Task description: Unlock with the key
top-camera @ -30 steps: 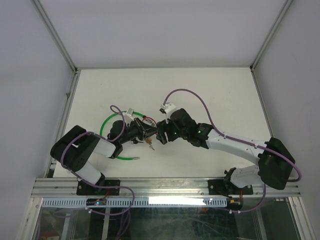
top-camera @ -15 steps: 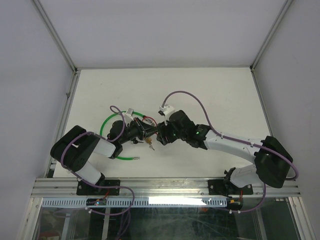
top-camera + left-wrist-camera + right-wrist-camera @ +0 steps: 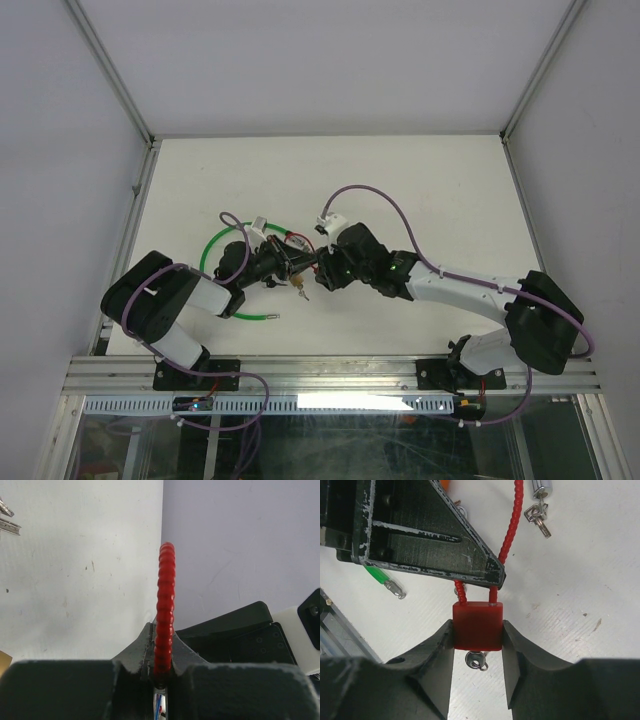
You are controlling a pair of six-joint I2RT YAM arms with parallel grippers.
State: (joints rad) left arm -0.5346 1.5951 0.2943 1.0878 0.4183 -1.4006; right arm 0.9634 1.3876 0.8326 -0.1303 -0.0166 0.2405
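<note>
A red padlock (image 3: pixel 477 626) with a red cable shackle (image 3: pixel 512 525) hangs between my two grippers. My right gripper (image 3: pixel 478 645) is shut on the padlock's body, one finger on each side. A silver key (image 3: pixel 476 660) sticks out of the padlock's underside. My left gripper (image 3: pixel 160 647) is shut on the red cable (image 3: pixel 165 595); its fingers (image 3: pixel 435 550) show just above the padlock in the right wrist view. In the top view the left gripper (image 3: pixel 289 262) and the right gripper (image 3: pixel 322 268) meet at the table's middle.
A green cable (image 3: pixel 213 250) loops on the table behind the left gripper; its metal tip (image 3: pixel 394 587) lies near the padlock. Loose keys (image 3: pixel 540 519) and a brass padlock (image 3: pixel 298 284) lie close by. More keys (image 3: pixel 7 519) show in the left wrist view.
My right arm has shifted slightly left, closing in on the left gripper. The left arm holds still.
</note>
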